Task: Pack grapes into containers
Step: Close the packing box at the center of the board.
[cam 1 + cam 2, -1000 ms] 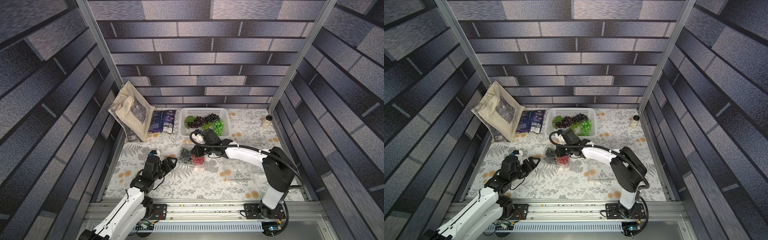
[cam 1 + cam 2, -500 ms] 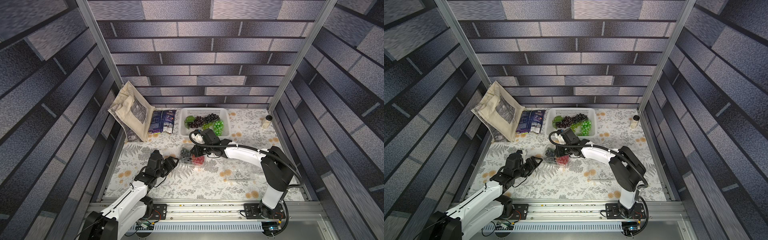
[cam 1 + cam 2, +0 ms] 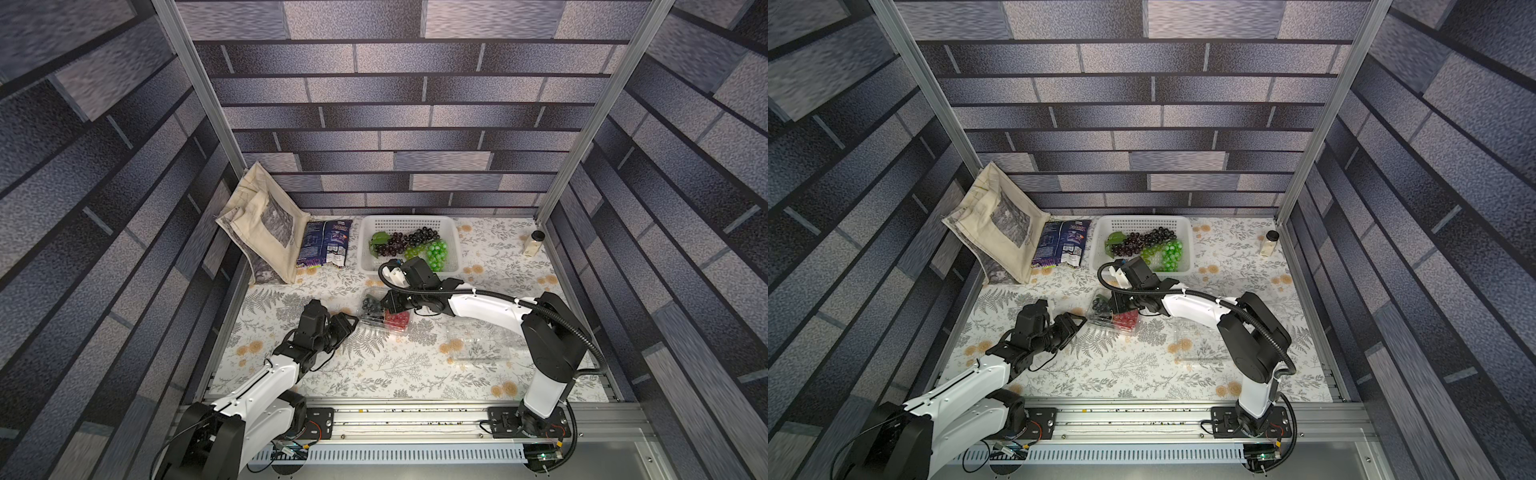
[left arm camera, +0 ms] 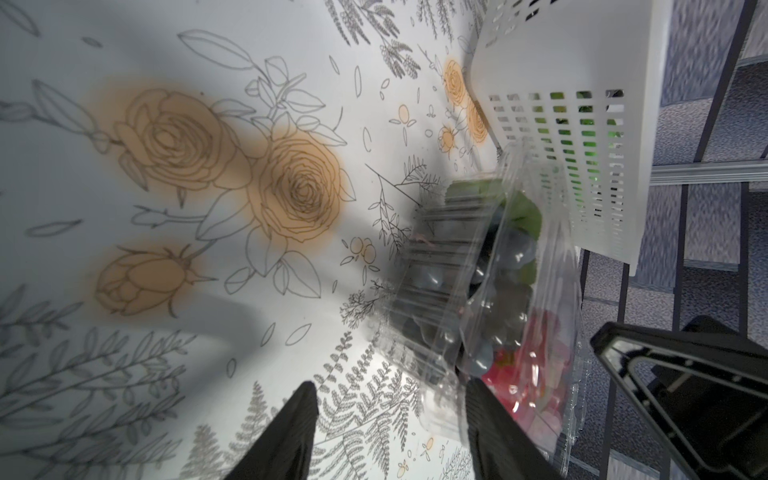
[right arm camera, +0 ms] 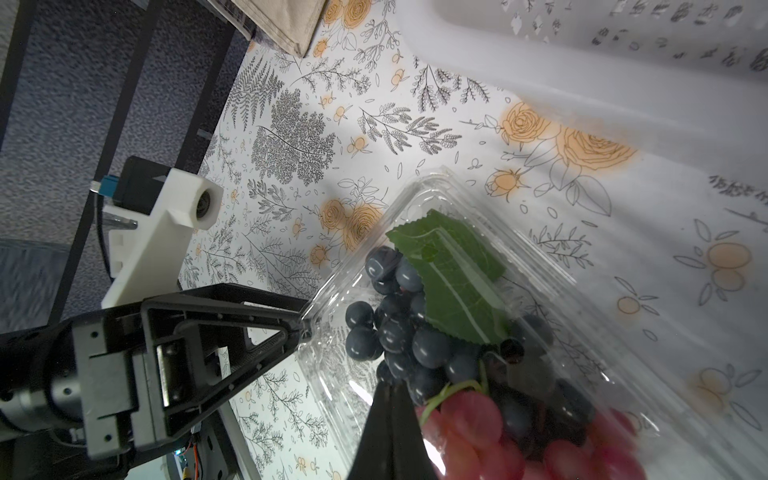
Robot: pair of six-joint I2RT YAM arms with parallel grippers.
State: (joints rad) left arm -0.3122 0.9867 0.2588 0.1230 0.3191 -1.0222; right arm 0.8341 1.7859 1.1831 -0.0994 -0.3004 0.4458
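Observation:
A clear container point(image 3: 382, 314) lies mid-table with dark grapes point(image 5: 399, 328), red grapes point(image 5: 478, 419) and a green leaf inside. My right gripper point(image 3: 391, 306) is shut, its fingertips point(image 5: 390, 399) resting on the container's clear lid above the fruit. My left gripper point(image 3: 353, 321) is open at the container's near left corner. The corner's lip point(image 4: 440, 415) reaches in between the jaws, beside one finger point(image 4: 490, 428). More grapes point(image 3: 409, 245), dark and green, lie in the white basket point(image 3: 454, 237) behind. An empty container point(image 3: 478, 345) sits to the right.
A beige tote bag point(image 3: 262, 224) leans in the back left corner with a blue snack packet point(image 3: 324, 247) beside it. A small bottle point(image 3: 534, 243) stands at the back right by the frame post. The basket's wall point(image 4: 561, 104) is just beyond the filled container.
My left gripper has reached forward to the filled container's corner and its jaws have narrowed. The right gripper has stayed on the lid.

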